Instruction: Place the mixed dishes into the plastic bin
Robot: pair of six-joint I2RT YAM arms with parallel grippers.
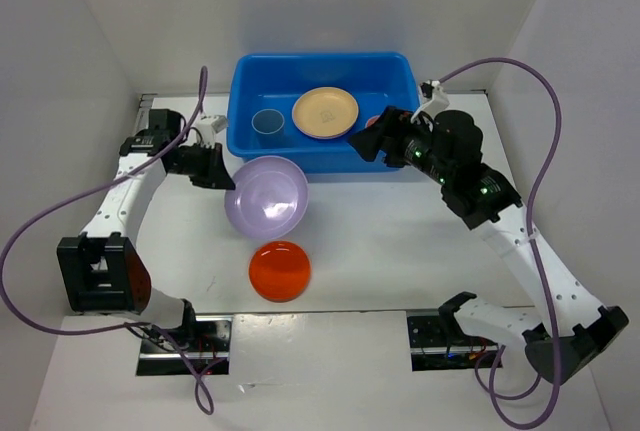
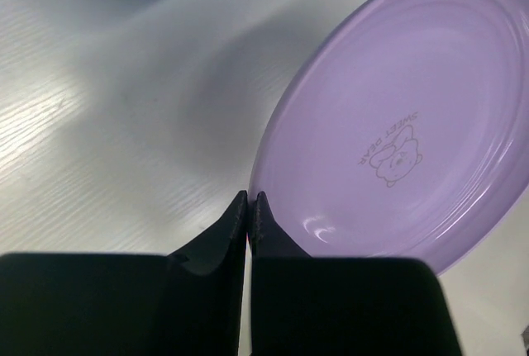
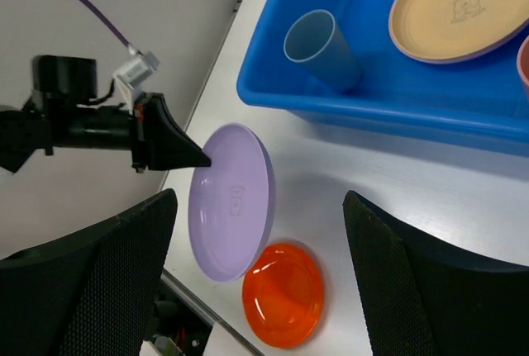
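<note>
My left gripper (image 1: 228,183) (image 2: 250,199) is shut on the left rim of the lavender plate (image 1: 268,196) (image 2: 397,125) (image 3: 231,199). It holds the plate tilted above the table, just in front of the blue plastic bin (image 1: 320,58) (image 3: 372,108). In the bin are a light-blue cup (image 1: 267,122) (image 3: 318,46) and a tan-yellow plate (image 1: 325,112) (image 3: 459,9). A pink dish (image 3: 522,63) shows only its edge at the bin's right end. An orange plate (image 1: 280,270) (image 3: 283,294) lies on the table nearer the arms. My right gripper (image 1: 368,143) (image 3: 260,199) hovers open and empty over the bin's front right rim.
White walls enclose the table on the left, back and right. The bin stands against the back edge. Purple cables loop from both arms. The orange plate lies close below the lavender plate's lower edge.
</note>
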